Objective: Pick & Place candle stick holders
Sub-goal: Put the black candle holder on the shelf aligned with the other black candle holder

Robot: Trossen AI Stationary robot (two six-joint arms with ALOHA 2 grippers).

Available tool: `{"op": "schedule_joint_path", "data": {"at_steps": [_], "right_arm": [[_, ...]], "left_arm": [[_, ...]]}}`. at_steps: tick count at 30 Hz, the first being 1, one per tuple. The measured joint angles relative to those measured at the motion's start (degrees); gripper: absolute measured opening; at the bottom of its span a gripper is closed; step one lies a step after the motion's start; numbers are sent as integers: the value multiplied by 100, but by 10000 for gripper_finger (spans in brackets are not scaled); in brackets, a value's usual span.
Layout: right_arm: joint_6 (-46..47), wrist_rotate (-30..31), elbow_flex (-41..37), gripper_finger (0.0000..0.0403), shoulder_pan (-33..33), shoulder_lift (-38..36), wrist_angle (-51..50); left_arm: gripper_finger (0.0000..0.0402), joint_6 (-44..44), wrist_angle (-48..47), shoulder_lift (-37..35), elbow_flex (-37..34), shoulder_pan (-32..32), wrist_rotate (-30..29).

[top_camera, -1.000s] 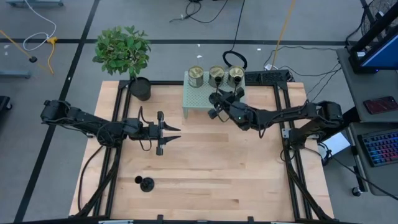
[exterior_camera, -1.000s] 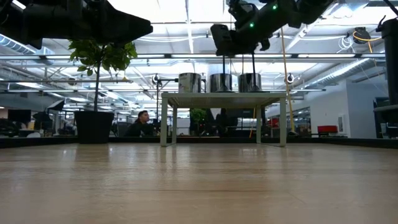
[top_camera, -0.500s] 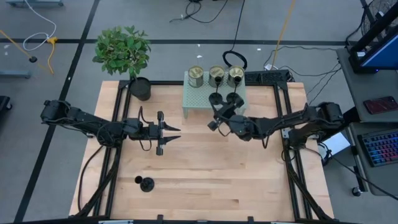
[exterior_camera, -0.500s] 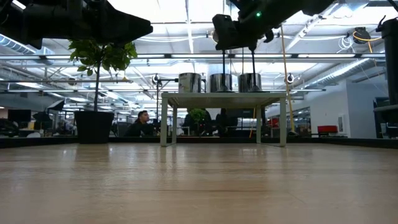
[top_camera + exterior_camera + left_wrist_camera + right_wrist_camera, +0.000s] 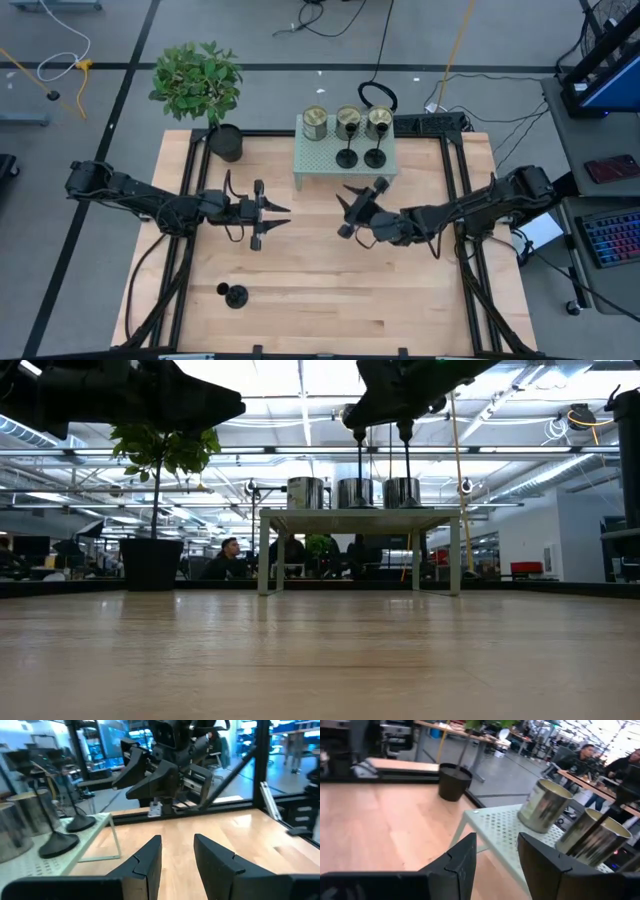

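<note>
Backed off the perforated green stand (image 5: 318,160), right pincer (image 5: 352,208) gapes empty; left pincer (image 5: 268,221) also parted

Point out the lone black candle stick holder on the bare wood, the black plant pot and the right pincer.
Black round-based candle stick holder (image 5: 236,296), high view, its base.
Black plant pot (image 5: 226,142), high view, its rim.
Right pincer (image 5: 362,199), high view, between its fingertips.

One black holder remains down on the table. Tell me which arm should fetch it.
Left. The left gripper, open, hovers nearer the black holder by the near edge; the right gripper, open, sits beside the stand.
</note>
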Motion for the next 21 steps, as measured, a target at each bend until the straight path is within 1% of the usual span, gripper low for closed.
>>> {"op": "schedule_joint_path", "data": {"at_steps": [3, 7, 9, 12, 16, 19, 21], "right_arm": [[40, -25, 0, 136, 155, 0, -311], [229, -67, 0, 135, 337, 0, -682], [254, -285, -20, 135, 385, 0, -709], [258, -762, -144, 133, 408, 0, -594], [259, -1192, -370, 131, 406, 0, -266], [228, -1360, -616, 130, 406, 0, 63], [216, -1359, -774, 130, 406, 0, 384]], "left_arm": [[122, 65, -168, 1, 0, -21, 333], [122, 46, -450, 2, 0, -228, 740], [122, 82, -648, 0, 0, -394, 968], [122, 110, -878, 2, 0, -680, 1185], [122, -236, -988, 0, -2, -1055, 1425], [122, -585, -1079, 0, 0, -1268, 2056], [122, -675, -1160, 0, -2, -1373, 2409]]}}
